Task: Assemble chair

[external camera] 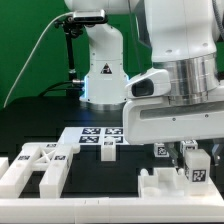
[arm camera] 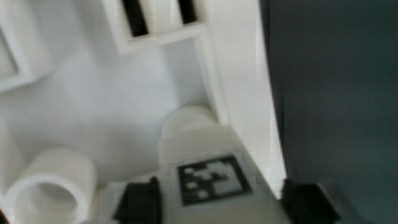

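The chair is still in loose white parts. In the exterior view my gripper [external camera: 192, 166] stands low at the exterior view's right, its fingers on either side of a small tagged chair post [external camera: 193, 171]. In the wrist view the same post [arm camera: 205, 140], with its black-and-white tag, sits between my two black fingers [arm camera: 143, 203], and the gripper [arm camera: 228, 202] is closing on its sides. A flat panel with two dark slots [arm camera: 151, 30] lies just beyond it. A round-ended post [arm camera: 54, 190] lies beside it.
More white chair parts [external camera: 35, 165] lie at the exterior view's left front. The marker board [external camera: 100, 138] lies mid-table. A low white part [external camera: 160, 186] sits just beside the gripper. The robot base [external camera: 100, 70] stands behind, before a green backdrop.
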